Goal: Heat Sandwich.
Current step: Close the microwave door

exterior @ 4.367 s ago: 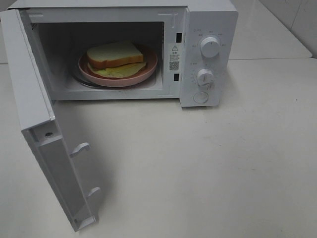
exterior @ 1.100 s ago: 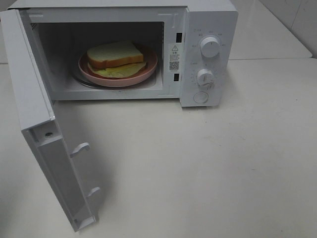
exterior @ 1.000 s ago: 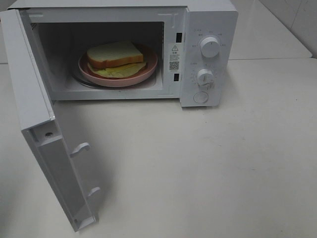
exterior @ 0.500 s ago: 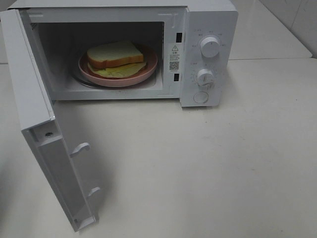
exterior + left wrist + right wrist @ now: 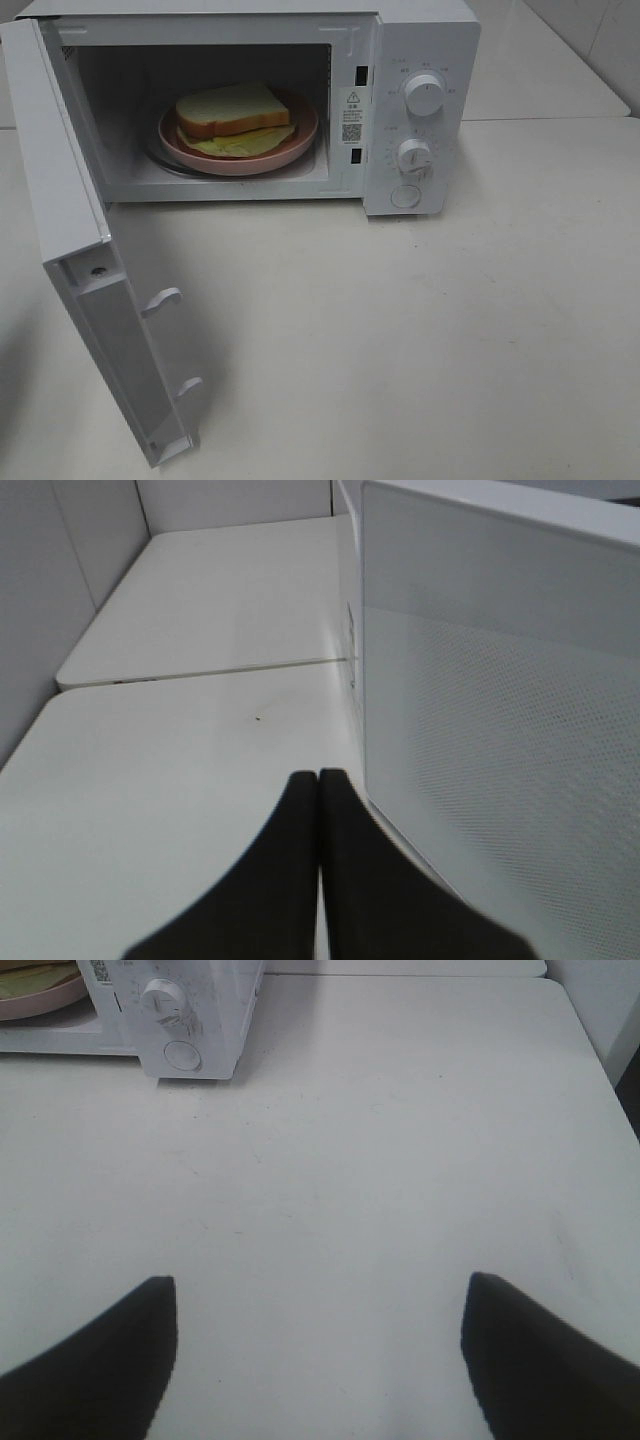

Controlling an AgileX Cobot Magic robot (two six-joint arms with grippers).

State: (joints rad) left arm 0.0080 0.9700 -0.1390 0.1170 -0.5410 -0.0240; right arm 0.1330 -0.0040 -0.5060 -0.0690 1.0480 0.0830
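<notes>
sandwich (image 5: 232,108) sits in microwave (image 5: 425,45), upper left of frame: left gripper (image 5: 318,776), pinched shut & empty, prob beside door (image 5: 500,730), should push it squarely; right gripper (image 5: 320,1280) gapes.

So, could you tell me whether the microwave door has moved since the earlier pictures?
No. The door stands just as wide open against the fixed microwave body.

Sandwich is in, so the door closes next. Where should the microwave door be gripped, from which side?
Probably the door near its free edge, from the outer face on the left: it stands swung wide open, and latch hooks crowd the edge itself.
</notes>
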